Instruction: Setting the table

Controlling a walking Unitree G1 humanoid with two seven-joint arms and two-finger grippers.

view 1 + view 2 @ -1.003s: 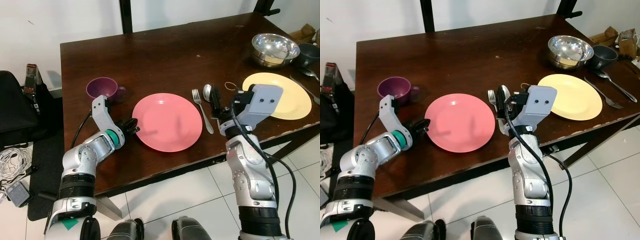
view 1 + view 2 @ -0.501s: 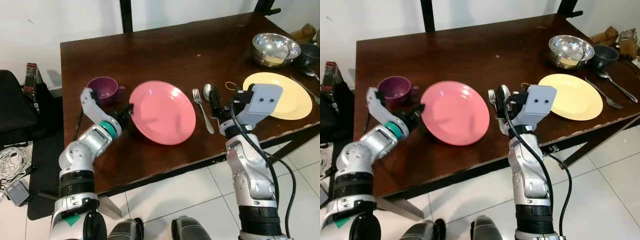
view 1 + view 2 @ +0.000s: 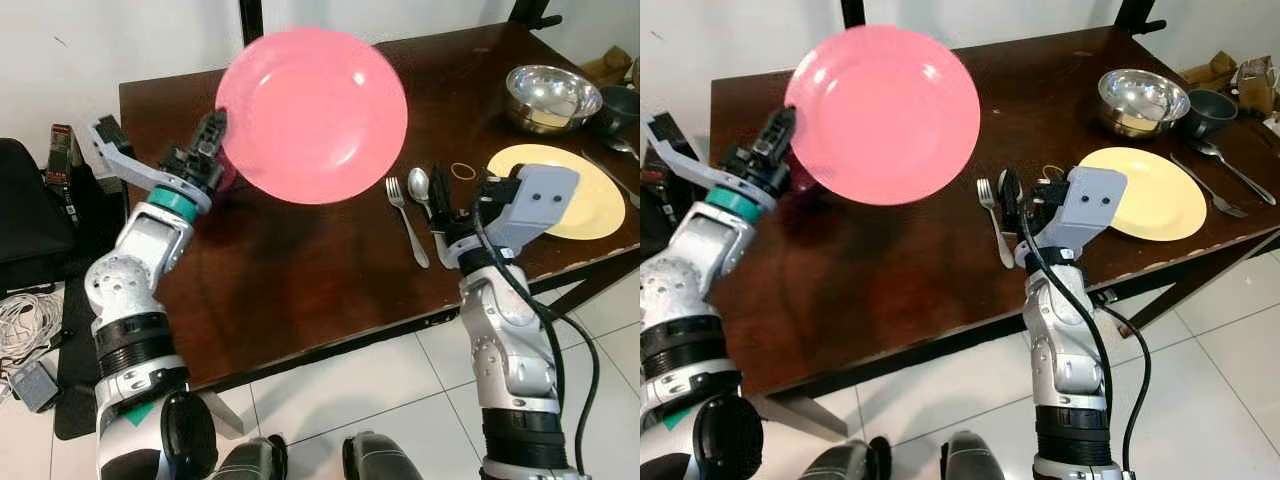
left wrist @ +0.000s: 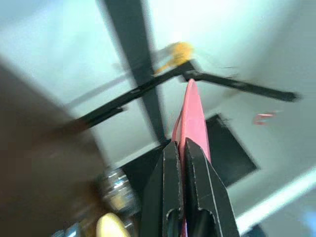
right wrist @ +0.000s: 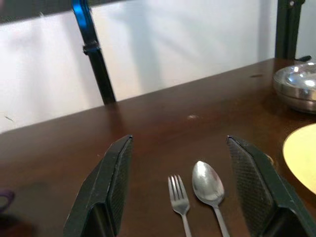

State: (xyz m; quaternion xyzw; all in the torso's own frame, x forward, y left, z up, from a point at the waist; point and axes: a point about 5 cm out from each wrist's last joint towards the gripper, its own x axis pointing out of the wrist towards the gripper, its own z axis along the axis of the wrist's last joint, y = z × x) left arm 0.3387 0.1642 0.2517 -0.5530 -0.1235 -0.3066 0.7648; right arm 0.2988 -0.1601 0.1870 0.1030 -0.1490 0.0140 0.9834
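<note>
Left gripper (image 3: 212,135) is clamped on the rim of one pink plate (image 3: 312,102), held above the table (image 3: 300,270), face toward the head camera; the wrist view shows it edge-on. Right gripper (image 5: 182,190) hovers spread wide over one fork (image 5: 179,201) and one spoon (image 5: 209,183). One yellow plate (image 3: 570,190) lies beside.

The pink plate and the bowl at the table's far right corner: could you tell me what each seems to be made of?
The pink plate, held in the air by the left gripper, looks like glossy plastic or melamine: uniform colour, soft highlights. The bowl looks like polished steel, with mirror-like reflections.
</note>
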